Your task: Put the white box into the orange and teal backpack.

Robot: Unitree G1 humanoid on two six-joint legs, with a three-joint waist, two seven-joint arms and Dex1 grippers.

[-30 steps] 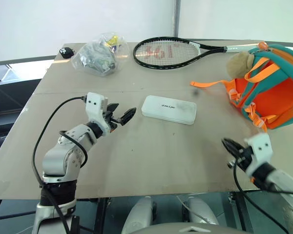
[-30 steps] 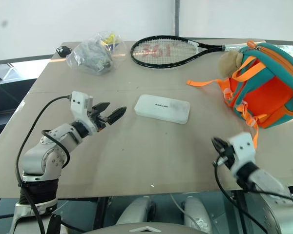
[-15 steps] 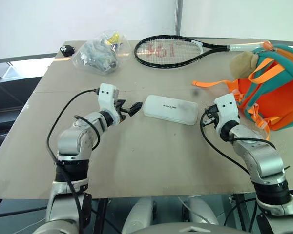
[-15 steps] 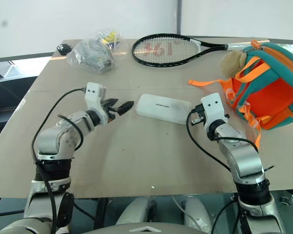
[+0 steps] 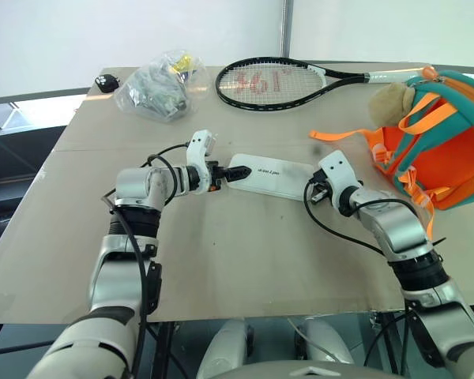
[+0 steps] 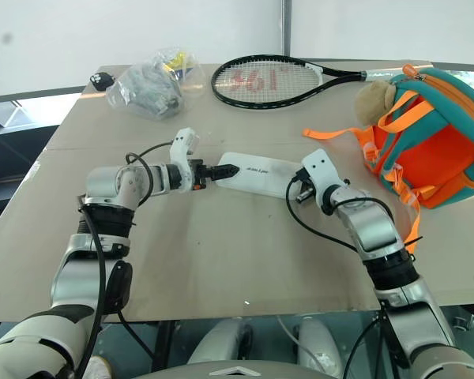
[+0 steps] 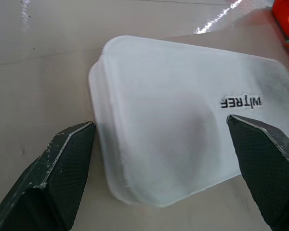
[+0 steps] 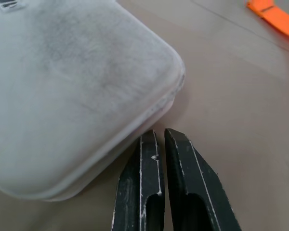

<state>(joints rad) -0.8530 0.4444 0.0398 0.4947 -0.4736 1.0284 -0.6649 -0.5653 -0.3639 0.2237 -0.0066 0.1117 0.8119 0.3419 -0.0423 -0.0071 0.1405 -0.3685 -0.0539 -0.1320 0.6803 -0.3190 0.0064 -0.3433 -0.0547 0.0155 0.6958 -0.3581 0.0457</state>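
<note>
The white box [image 5: 272, 175] lies flat on the table's middle, with black print on its top. My left gripper [image 5: 227, 174] is at the box's left end. In the left wrist view it stands open [image 7: 160, 124], one finger on each side of that end of the box [image 7: 173, 86]. My right gripper [image 5: 314, 188] is at the box's right end. It is shut [image 8: 160, 132], with its tips against the lower edge of the box's rounded corner [image 8: 72, 96]. The orange and teal backpack [image 5: 442, 150] lies at the table's right edge, with a tan plush toy [image 5: 389, 103] on it.
A black tennis racket [image 5: 272, 80] lies at the back of the table. A clear plastic bag of items [image 5: 158, 87] and a small black object [image 5: 107, 81] are at the back left. An orange strap [image 5: 340, 134] trails from the backpack toward the box.
Both arms reached forward and inward to the box's ends. The left gripper's open fingers came around the left end. The shut right gripper travelled from the table's front edge to the right end.
</note>
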